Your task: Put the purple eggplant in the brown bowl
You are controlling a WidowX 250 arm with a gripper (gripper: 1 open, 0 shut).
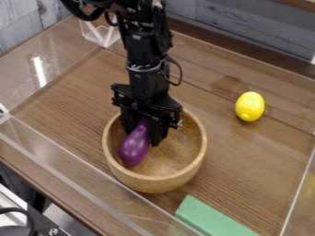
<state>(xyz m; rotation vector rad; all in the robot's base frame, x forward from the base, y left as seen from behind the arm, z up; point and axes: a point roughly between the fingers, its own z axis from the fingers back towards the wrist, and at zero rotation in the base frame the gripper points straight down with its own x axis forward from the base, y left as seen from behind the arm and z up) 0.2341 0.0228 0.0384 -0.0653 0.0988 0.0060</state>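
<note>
Here, the gripper [145, 126] hangs over the brown bowl [185, 171], pinching the purple eggplant [134, 145].

The black arm [144, 46] comes down from the top of the view almost vertically, its wrist straight and the gripper pointing straight down into the bowl's opening, a little toward the bowl's back-left side. Its fingers are pressed together on the upper end of the eggplant. The eggplant hangs inside the rim, its long axis steeply tilted, upper end under the fingers and the thicker rounded end lower and to the left, near the bowl's inner wall; whether it touches the wood cannot be told. A yellow lemon [250, 106] lies well apart on the table [74, 92] to the right, and a green block [227, 219] sits near the bowl's front edge.
</note>
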